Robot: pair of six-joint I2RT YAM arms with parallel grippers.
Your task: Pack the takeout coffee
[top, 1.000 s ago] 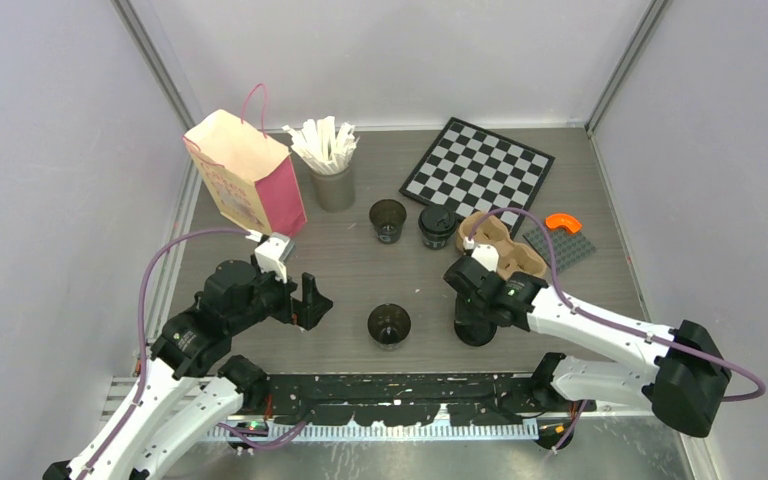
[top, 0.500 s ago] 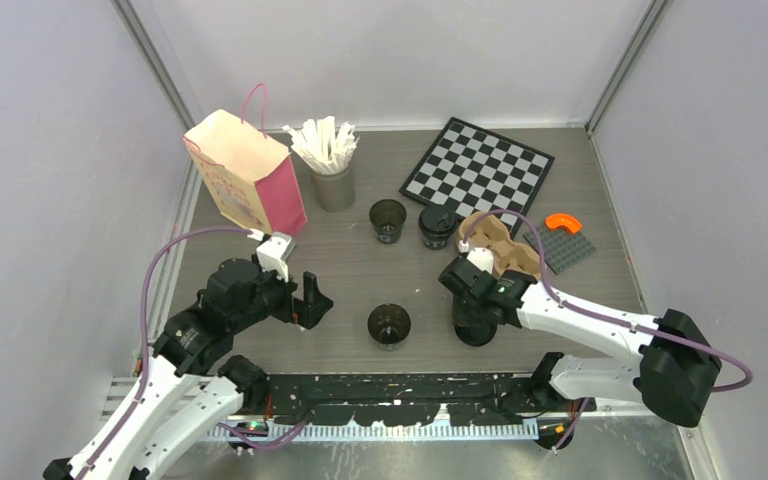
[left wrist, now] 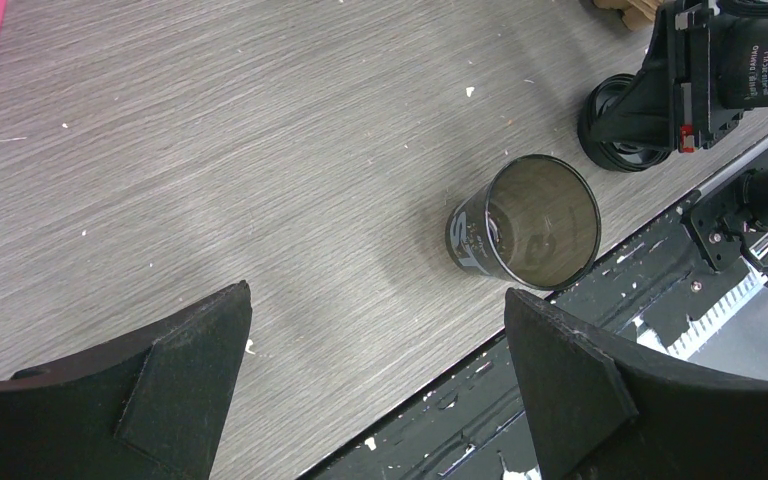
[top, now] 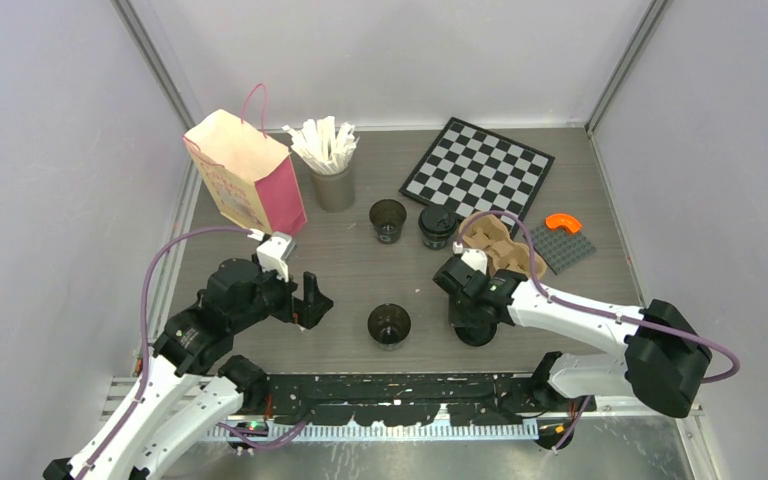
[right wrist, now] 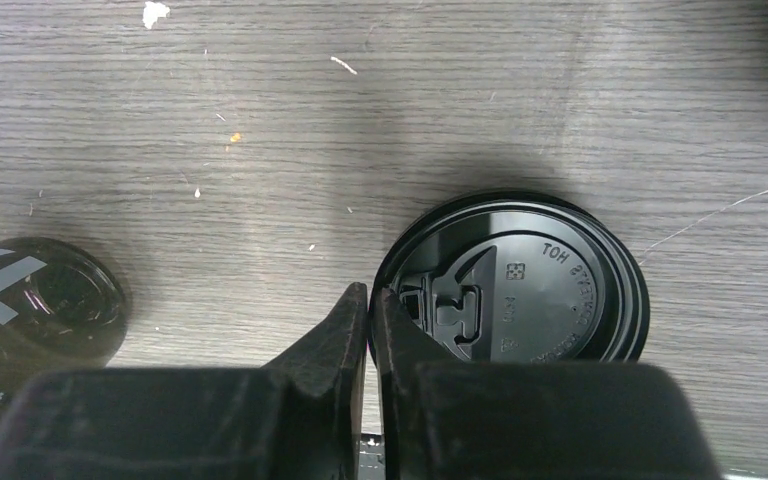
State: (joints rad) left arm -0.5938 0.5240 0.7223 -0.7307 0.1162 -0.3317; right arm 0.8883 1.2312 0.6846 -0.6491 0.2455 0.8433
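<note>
A black lid [right wrist: 540, 300] lies flat on the table near the front edge, also visible as the lid [left wrist: 615, 125]. My right gripper [right wrist: 372, 292] points down at it, its fingers closing on the lid's left rim; from above the right gripper [top: 470, 312] covers most of the lid. An open black cup [top: 389, 325] stands just left of it, seen too as the cup [left wrist: 525, 225] and the cup [right wrist: 40, 300]. Further back stand a second open cup [top: 387, 220] and a lidded cup [top: 437, 226]. My left gripper [left wrist: 377, 290] hangs open and empty left of the near cup, the left gripper [top: 312, 300] well apart from it.
A brown pulp carrier [top: 500, 245] sits behind the right arm. A pink paper bag [top: 250, 175] stands at the back left beside a grey cup of white stirrers [top: 332, 170]. A chessboard [top: 477, 170] and a grey plate with an orange piece [top: 560, 245] lie at the back right.
My right wrist has moved down a little over the lid, and its jaws reopened and are closing again on the rim. The left arm and the cups have not moved.
</note>
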